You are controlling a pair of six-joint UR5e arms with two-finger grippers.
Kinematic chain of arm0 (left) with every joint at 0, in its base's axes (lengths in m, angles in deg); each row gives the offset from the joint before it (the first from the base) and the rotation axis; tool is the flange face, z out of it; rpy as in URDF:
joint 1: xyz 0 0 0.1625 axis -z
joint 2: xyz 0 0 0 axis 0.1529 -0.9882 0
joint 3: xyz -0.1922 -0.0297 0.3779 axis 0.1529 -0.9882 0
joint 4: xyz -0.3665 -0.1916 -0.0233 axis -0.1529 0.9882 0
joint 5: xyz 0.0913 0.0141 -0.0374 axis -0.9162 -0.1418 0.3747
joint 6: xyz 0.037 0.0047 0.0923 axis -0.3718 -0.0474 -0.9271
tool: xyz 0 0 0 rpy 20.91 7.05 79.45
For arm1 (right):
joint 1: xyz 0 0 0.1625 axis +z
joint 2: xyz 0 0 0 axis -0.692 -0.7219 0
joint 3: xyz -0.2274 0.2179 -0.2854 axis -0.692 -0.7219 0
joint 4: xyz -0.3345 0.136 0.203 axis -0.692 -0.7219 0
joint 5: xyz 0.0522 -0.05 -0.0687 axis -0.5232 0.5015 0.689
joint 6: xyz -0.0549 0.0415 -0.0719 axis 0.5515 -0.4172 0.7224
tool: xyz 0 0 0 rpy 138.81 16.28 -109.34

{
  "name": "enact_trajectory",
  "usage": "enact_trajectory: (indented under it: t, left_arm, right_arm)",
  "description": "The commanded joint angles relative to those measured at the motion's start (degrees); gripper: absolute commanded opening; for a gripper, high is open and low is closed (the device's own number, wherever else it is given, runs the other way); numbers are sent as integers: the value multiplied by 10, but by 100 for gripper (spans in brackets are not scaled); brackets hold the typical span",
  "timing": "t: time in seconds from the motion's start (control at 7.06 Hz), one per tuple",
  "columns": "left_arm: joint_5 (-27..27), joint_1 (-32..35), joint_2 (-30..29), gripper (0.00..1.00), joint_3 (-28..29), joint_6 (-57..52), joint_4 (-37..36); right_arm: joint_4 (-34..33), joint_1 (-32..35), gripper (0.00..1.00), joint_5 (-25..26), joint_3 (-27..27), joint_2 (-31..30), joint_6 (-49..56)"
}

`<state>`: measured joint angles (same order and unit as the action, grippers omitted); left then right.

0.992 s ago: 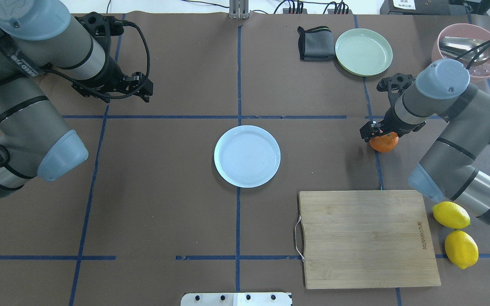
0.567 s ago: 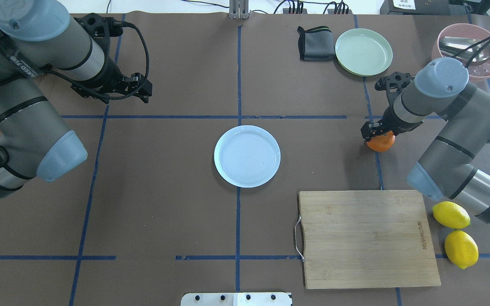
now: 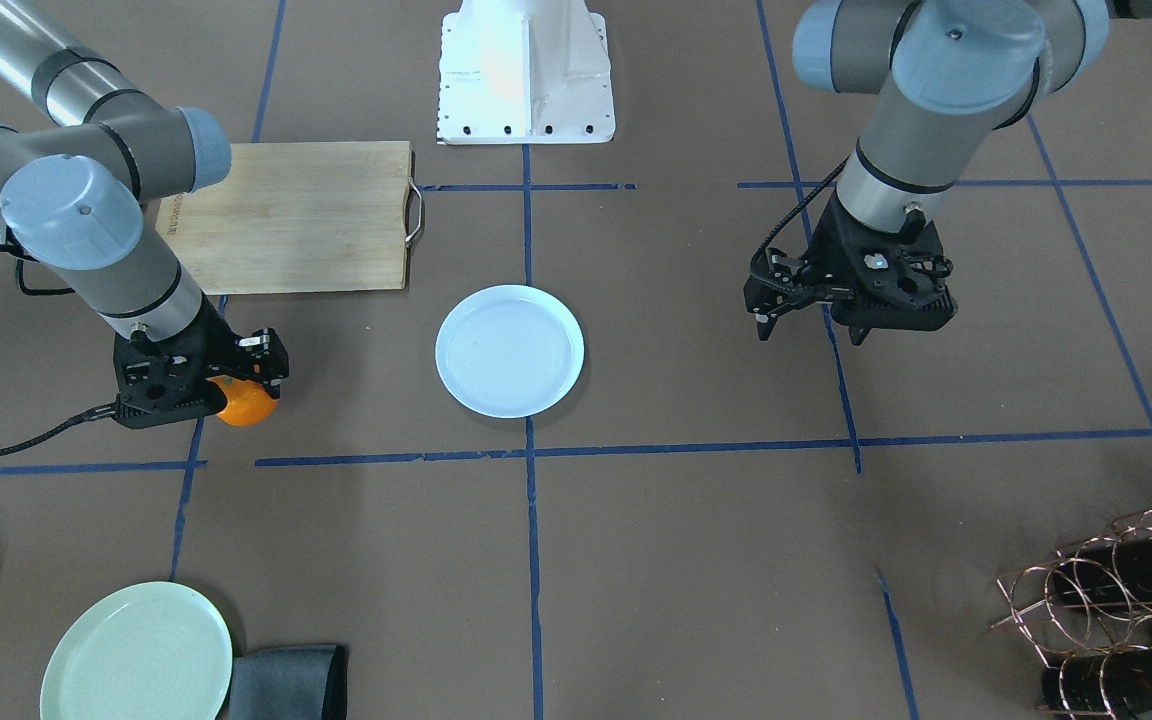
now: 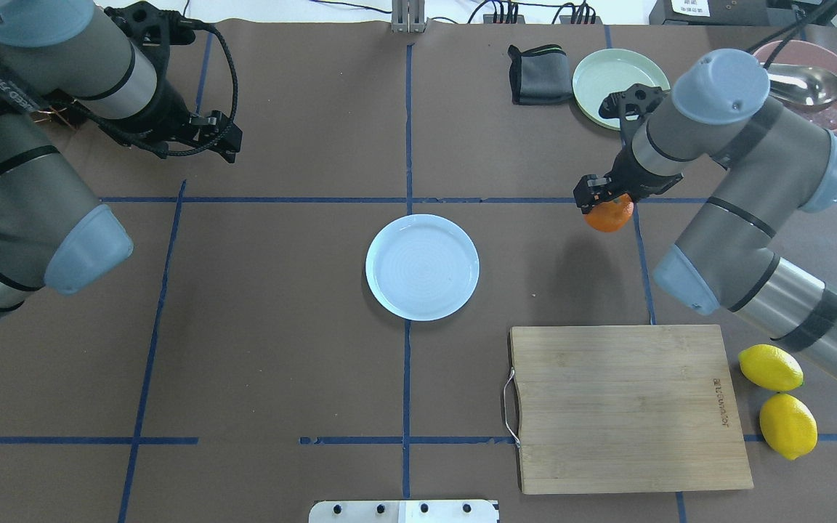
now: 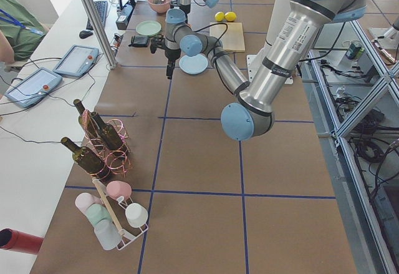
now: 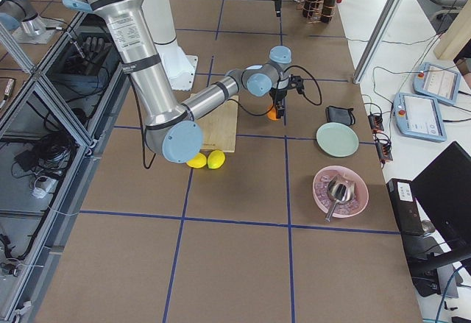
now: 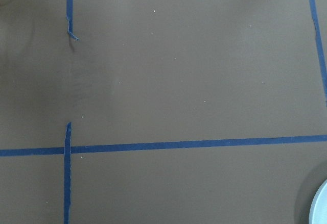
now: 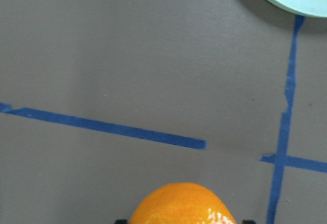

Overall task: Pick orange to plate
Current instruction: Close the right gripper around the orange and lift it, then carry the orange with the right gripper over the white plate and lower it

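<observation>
From the remote desk, overhead view, left to right: my left gripper [image 4: 233,145] hangs over bare brown table [image 4: 280,327], jaws apart and holding nothing, with open paper on every side of it. Rightward and nearer the robot from those jaws lies the pale plate [image 4: 422,266], nothing on it, its rim free all round. An unbroken stretch of table runs from the plate's right edge to my right gripper [image 4: 604,203], whose jaws are clamped on the orange [image 4: 609,216]; the fruit is held off the surface, its shadow falling on the paper nearer the robot. Beyond those jaws sit the green plate [image 4: 600,80] and a folded cloth [image 4: 538,75], apart from them. On the robot's side of the jaws, well apart, lies the cutting board [image 4: 629,407], with the lemons [image 4: 771,367] just off its right edge. Compared with a second ago, the orange has left the table and moved left toward the plate and slightly away from the robot; the left gripper has drawn back a little farther from the plate.
</observation>
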<state>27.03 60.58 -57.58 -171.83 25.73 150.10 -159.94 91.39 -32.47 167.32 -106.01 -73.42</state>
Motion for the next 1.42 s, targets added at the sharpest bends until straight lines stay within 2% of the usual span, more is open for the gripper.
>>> enact_trajectory:
  t: [0.0,0.14,0.28,0.43,0.71,1.13,1.28]
  left_arm:
    - [-1,35,35,100,-24,-118,-32]
    - [-3,48,59,100,-26,-168,-32]
    - [-4,62,77,100,-26,-204,-32]
    - [-5,81,89,100,-26,-222,-30]
    - [-4,105,110,100,-26,-278,-28]
    - [-4,107,113,100,-19,-279,-27]
    - [-6,107,113,100,-19,-280,-26]
  right_arm:
    - [-43,-21,0,0,-4,62,-37]
    - [-43,-45,0,5,-8,88,-86]
    - [-43,-79,0,33,-18,117,-122]
    - [-45,-120,0,84,-40,147,-154]
    - [-44,-167,0,120,-123,210,-176]
    - [-45,-186,0,145,-143,224,-176]
    - [-43,-186,99,147,-150,228,-176]
